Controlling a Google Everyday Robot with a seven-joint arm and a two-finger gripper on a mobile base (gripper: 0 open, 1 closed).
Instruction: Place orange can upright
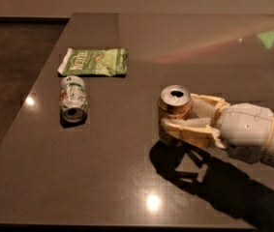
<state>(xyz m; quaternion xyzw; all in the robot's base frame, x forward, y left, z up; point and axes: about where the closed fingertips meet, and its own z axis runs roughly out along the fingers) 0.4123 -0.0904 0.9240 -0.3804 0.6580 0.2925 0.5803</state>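
Note:
The orange can stands upright near the middle of the dark table, its silver top with the opening facing up. My gripper comes in from the right, and its cream fingers are closed around the can's body, one on the near side and one on the far side. The can's lower part is partly hidden by the near finger, so I cannot tell whether its base touches the table.
A green-and-white can lies on its side at the left of the table. A green snack bag lies flat just behind it. The table's left edge runs close beside them, with dark floor beyond.

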